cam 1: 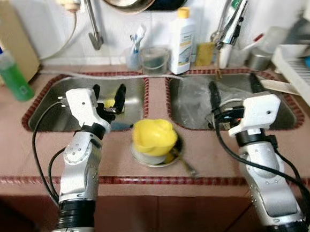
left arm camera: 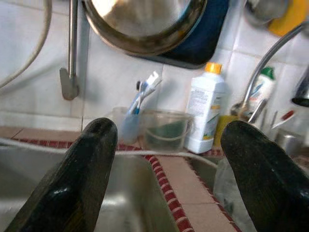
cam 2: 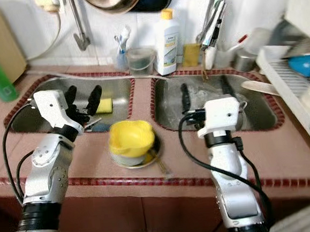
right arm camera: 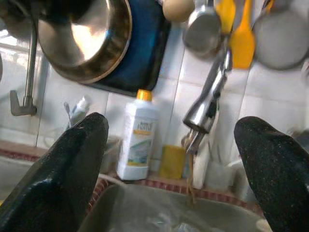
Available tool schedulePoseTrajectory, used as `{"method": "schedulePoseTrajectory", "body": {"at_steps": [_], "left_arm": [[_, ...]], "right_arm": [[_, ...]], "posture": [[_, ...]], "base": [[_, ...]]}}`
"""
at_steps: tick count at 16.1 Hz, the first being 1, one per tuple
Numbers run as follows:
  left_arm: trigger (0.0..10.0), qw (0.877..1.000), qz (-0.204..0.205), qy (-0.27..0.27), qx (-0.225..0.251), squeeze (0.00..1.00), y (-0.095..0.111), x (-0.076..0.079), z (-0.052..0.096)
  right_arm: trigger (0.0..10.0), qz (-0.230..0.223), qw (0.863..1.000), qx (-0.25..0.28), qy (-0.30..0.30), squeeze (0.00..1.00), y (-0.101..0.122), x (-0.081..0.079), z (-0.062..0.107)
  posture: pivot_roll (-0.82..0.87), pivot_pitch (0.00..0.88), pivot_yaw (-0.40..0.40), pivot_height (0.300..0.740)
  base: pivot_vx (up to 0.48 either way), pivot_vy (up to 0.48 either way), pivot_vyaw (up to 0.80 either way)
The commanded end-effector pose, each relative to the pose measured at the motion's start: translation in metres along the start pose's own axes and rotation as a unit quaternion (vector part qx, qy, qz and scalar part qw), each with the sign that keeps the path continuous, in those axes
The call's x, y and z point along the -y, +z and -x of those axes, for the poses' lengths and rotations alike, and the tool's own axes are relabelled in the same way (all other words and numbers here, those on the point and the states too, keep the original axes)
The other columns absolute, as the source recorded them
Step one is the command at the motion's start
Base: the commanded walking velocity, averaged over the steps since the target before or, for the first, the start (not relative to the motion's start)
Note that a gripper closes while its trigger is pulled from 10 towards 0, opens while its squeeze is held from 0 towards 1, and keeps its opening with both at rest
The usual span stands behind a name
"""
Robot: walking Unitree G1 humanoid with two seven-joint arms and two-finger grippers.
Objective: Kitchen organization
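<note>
The robot stands at a pink tiled counter (cam 1: 18,153) with two steel sinks set side by side. Both arms are held up in front of it.

The left gripper (cam 1: 109,99) hangs over the left sink (cam 1: 52,110). Its two black fingers (left arm camera: 77,179) are spread wide apart and hold nothing. A yellow sponge (cam 2: 104,105) lies in that sink, low down just past the fingertips, not between them and not touching them that I can see.

The right gripper (cam 1: 233,91) hangs over the right sink (cam 1: 192,110). Its fingers (right arm camera: 63,179) are wide apart too, with nothing in them. A long pale spoon-like thing (cam 2: 260,89) lies across the far corner of that sink, off to the side of the fingers.

On the strip of counter between the two arms sits a yellow cup-like thing (cam 1: 154,136), on top of a small metal dish (cam 1: 147,158). It is nearer to the robot than either gripper and lies between the two arms, apart from both.

At the back, against the white wall, stand a white bottle with a yellow cap (cam 1: 182,41), a clear tub (cam 1: 155,59) and a cup of toothbrushes (cam 1: 134,56). The tap (cam 1: 233,18) bends over the right sink. A green bottle (cam 1: 9,73) stands far to the left. A big metal pan (right arm camera: 82,41) hangs on the wall. A white dish rack (cam 2: 298,99) is at the right.
</note>
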State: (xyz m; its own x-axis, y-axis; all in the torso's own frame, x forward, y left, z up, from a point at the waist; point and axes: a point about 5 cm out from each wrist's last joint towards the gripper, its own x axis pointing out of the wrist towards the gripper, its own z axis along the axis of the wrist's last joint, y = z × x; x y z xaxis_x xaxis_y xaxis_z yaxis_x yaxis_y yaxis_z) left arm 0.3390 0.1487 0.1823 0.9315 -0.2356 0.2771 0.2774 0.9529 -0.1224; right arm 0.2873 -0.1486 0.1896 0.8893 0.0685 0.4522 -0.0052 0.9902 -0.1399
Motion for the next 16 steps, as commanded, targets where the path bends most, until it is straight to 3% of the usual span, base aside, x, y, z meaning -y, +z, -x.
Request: {"method": "schedulePoseTrajectory", "body": {"at_steps": [1,3,7,11,16], "left_arm": [[10.0,1.0,-0.004,0.01,0.006,0.0,0.0055,-0.0048,0.0],[10.0,1.0,-0.004,0.008,0.006,0.0,0.0053,-0.004,-0.0001],[10.0,1.0,-0.009,0.0,0.016,0.0,0.0085,-0.0016,0.0013],[10.0,0.999,-0.045,-0.026,0.013,0.0,0.0078,0.0014,0.0051],[10.0,0.999,-0.039,-0.029,0.009,0.0,0.0076,0.002,0.0067]], "right_arm": [[10.0,-0.003,1.0,0.013,0.014,0.0,0.004,-0.0065,-0.0026],[10.0,-0.001,1.0,0.012,0.016,0.0,0.003,-0.0071,-0.002],[10.0,0.0,1.0,0.011,0.021,0.0,0.0013,-0.0095,-0.0015],[10.0,-0.001,1.0,0.008,0.027,0.0,-0.0013,-0.0132,0.0],[10.0,-0.002,1.0,0.006,0.029,0.0,-0.0027,-0.0148,0.0003]], "posture": [[-0.15,0.0,0.003,0.74],[-0.14,0.0,0.0,0.74],[-0.14,0.0,-0.001,0.74],[-0.14,0.0,0.001,0.74],[-0.13,0.0,0.002,0.74]], "base": [[0.0,0.472,0.0],[0.0,0.472,0.0],[0.0,0.0,0.0],[0.0,0.0,0.0],[0.0,-0.455,0.0]]}}
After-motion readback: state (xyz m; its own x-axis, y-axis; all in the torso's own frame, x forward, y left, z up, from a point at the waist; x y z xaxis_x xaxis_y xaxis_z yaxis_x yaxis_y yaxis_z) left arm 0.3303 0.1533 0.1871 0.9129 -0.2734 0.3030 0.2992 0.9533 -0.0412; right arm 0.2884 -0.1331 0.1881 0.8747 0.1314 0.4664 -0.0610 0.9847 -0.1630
